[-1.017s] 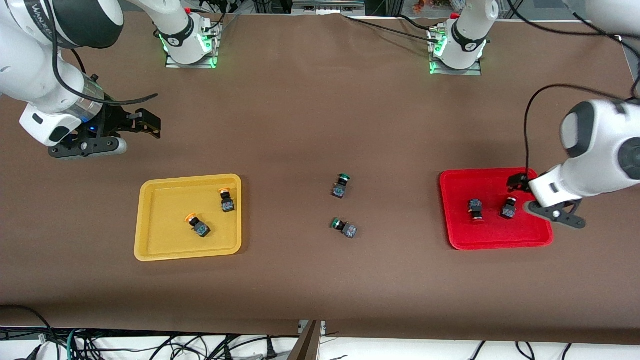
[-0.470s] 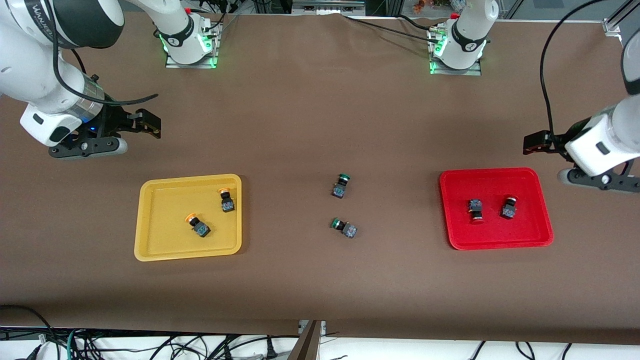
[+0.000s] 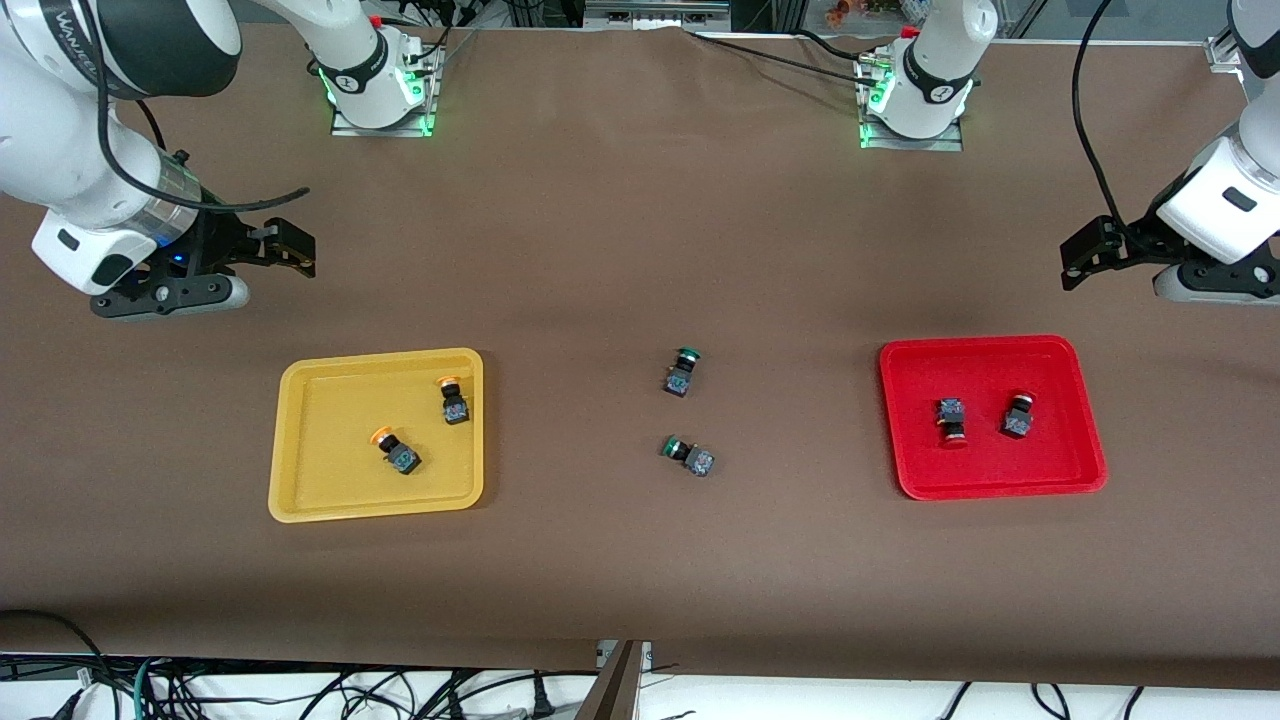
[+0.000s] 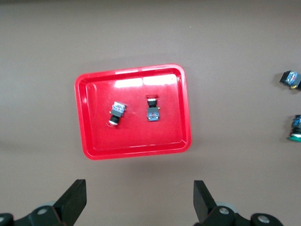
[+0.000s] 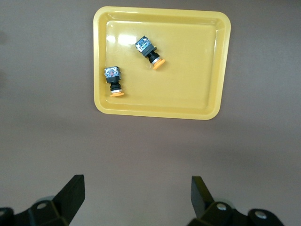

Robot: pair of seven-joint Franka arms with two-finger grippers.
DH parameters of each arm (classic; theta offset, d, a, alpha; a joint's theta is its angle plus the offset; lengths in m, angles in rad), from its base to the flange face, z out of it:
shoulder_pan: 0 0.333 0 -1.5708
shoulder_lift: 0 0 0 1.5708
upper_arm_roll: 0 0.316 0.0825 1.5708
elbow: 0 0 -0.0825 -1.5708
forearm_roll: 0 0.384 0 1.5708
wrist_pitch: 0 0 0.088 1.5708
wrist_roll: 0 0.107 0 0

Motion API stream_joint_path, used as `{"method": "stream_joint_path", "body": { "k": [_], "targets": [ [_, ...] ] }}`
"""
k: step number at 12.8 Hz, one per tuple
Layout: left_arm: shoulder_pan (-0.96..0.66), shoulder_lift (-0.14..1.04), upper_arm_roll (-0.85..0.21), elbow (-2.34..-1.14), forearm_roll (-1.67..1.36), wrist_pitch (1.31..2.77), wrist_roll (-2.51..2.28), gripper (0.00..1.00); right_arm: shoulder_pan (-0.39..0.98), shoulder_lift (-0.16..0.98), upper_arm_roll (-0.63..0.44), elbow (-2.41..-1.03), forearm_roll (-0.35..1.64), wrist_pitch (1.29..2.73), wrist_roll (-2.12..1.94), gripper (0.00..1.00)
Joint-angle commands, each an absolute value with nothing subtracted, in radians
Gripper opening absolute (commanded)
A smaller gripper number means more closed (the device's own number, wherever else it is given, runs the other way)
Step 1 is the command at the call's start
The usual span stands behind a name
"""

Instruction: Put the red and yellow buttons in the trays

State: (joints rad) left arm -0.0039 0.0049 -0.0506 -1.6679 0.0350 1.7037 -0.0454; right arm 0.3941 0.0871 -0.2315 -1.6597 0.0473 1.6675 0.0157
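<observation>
The yellow tray [image 3: 300, 505] holds two yellow-capped buttons [image 3: 453, 399] [image 3: 396, 449]; the right wrist view shows the tray [image 5: 207, 61] and both [image 5: 149, 51] [image 5: 113, 80]. The red tray [image 3: 1085, 440] holds two red-capped buttons [image 3: 951, 418] [image 3: 1018, 414]; the left wrist view shows the tray [image 4: 89, 132] and both [image 4: 116, 113] [image 4: 152, 108]. My left gripper [image 3: 1080, 252] is open and empty, up over bare table beside the red tray toward the robot bases; it also shows in its own wrist view [image 4: 140, 200]. My right gripper [image 3: 285, 247] is open and empty over bare table beside the yellow tray [image 5: 136, 195].
Two green-capped buttons [image 3: 681, 371] [image 3: 688, 455] lie on the brown table between the trays; they also show in the left wrist view [image 4: 290, 78] [image 4: 296, 127]. The arm bases [image 3: 378, 90] [image 3: 915, 100] stand at the table's edge away from the front camera.
My left gripper has risen from the red tray and drawn back toward the robot bases, leaving the second red button in the tray. My right arm shifted only slightly.
</observation>
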Motion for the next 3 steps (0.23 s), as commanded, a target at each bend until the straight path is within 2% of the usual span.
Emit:
{"method": "stream_joint_path", "body": {
  "k": [1,3],
  "targets": [
    [-0.049,-0.014,-0.026,-1.700,0.015,1.712,-0.091,1.00,0.394,0.078,-0.230,-1.649,0.035,1.666,-0.006,1.00],
    [-0.067,-0.014,-0.025,-1.694,0.020,1.686,-0.094,1.00,0.400,0.084,-0.227,-1.640,0.040,1.666,0.008,1.00]
  ]
}}
